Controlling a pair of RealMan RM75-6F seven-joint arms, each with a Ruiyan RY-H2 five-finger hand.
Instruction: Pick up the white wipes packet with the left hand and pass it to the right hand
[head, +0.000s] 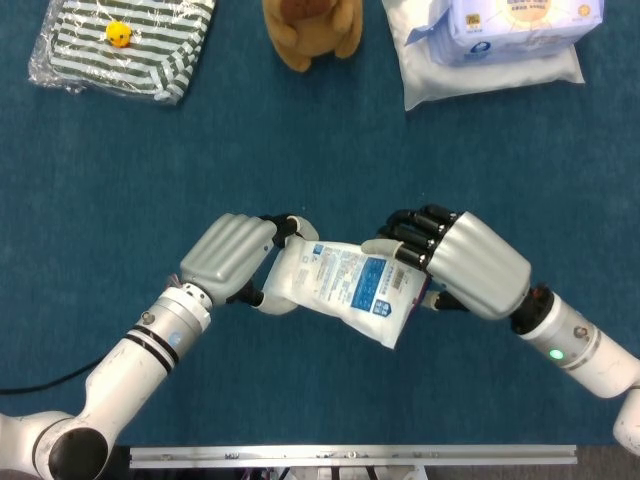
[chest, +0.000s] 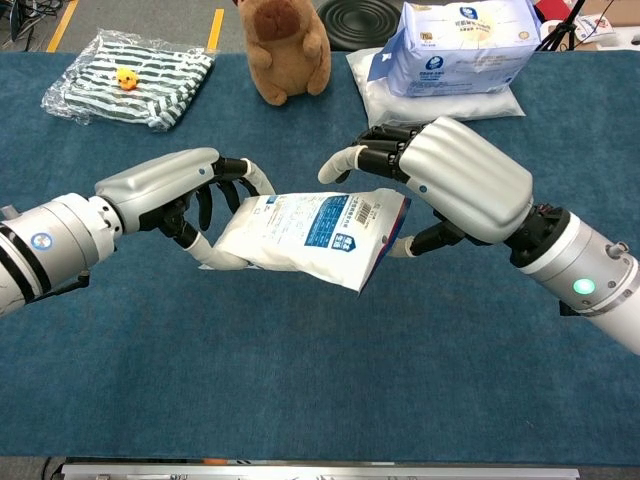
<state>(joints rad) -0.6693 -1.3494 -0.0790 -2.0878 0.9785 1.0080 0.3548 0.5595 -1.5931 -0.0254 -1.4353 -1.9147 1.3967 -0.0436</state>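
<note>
Wipes packet (head: 345, 285): white, blue label panel, barcode near its right end, soft and slightly sagging. It hangs above the blue surface (head: 300, 140) between your hands. Left hand (head: 232, 255) grips one end; right hand (head: 468, 262) is open around the other, not yet gripping it.

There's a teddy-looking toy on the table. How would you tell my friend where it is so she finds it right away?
Look at the far edge of the blue table, behind the two robot hands, the left one holding the white packet. In the middle there sits a brown plush animal, between the striped cloth in a clear bag on one side and the big blue-and-white pack on the other. It is the only furry brown thing.
</note>
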